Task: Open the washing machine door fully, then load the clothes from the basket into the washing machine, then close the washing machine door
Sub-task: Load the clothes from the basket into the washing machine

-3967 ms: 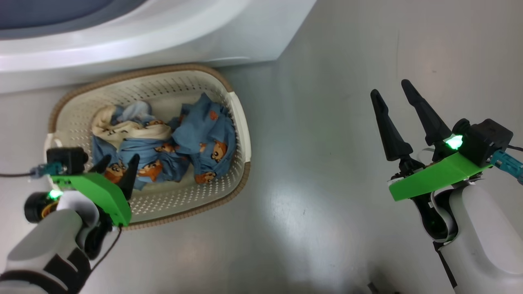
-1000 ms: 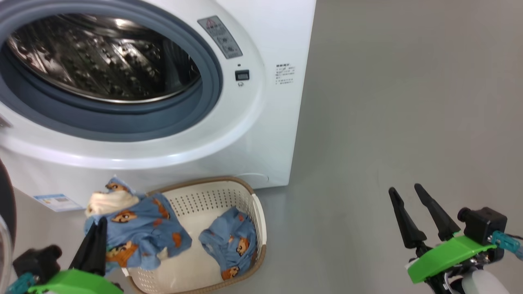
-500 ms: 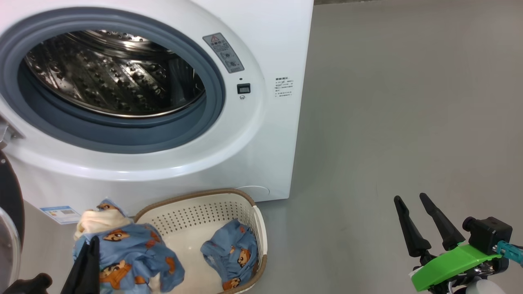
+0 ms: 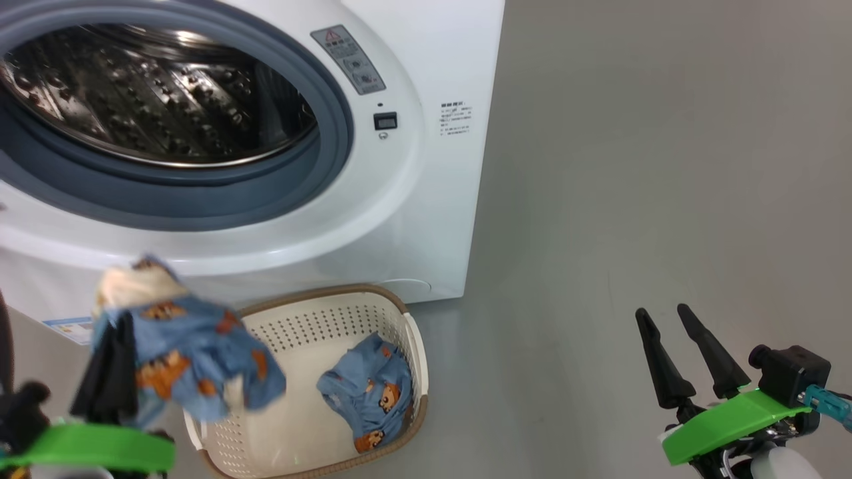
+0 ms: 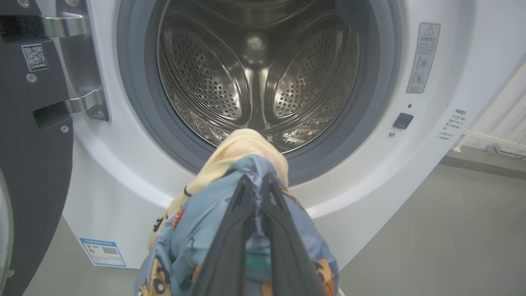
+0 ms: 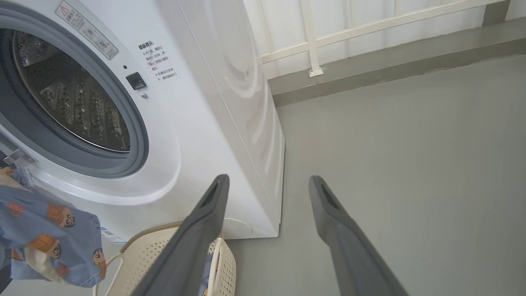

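Seemingly one garment [image 4: 369,392] in basket [image 4: 313,326]

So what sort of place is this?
Probably a laundry area, perhaps a test room: a white front-loading washing machine, a basket of clothes in front of it, and a plain grey floor.

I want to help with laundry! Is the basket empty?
Not empty. One blue garment lies inside the basket; the left end effector grips another bundle before the washing machine.
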